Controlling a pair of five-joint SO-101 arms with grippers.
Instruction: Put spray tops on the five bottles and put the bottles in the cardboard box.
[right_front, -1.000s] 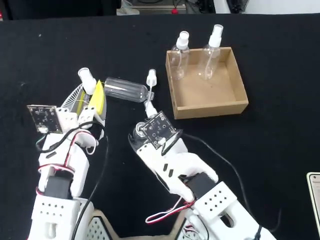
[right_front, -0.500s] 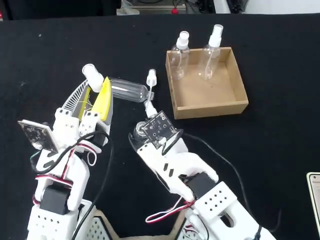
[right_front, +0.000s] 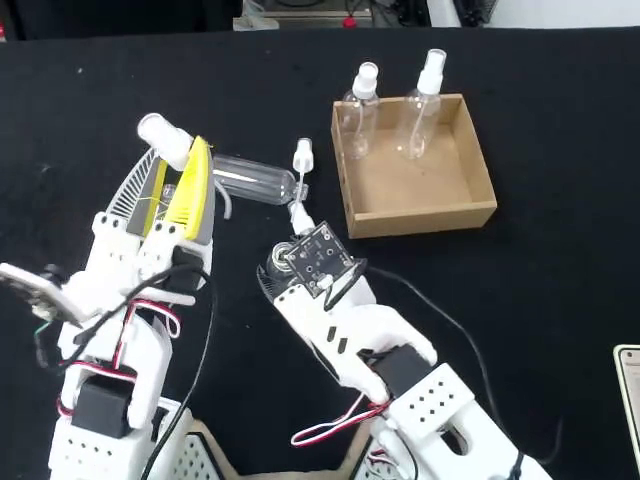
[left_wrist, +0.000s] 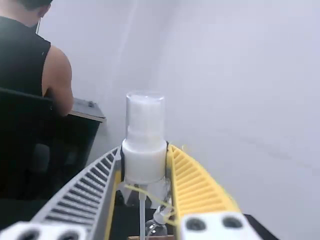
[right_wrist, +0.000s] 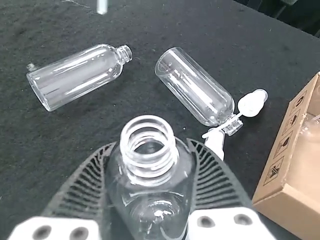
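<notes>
Toward the far edge of the tabletop (right_front: 540, 120), right of centre, the high view shows the cardboard box (right_front: 418, 216) with two capped bottles (right_front: 359, 110) upright at its far wall. Left of it lies a bottle on its side (right_front: 255, 180), with a loose spray top (right_front: 303, 155) just beside its neck. The left gripper (right_front: 172, 152) grips a spray top (right_front: 160, 135).

Left wrist view: both fingers (left_wrist: 192, 175) are clamped on the spray top's (left_wrist: 145, 140) collar.

Right wrist view: the right gripper (right_wrist: 150, 172) is closed on an upright uncapped bottle (right_wrist: 149, 145). A second lying bottle (right_wrist: 75, 75) rests beyond.
</notes>
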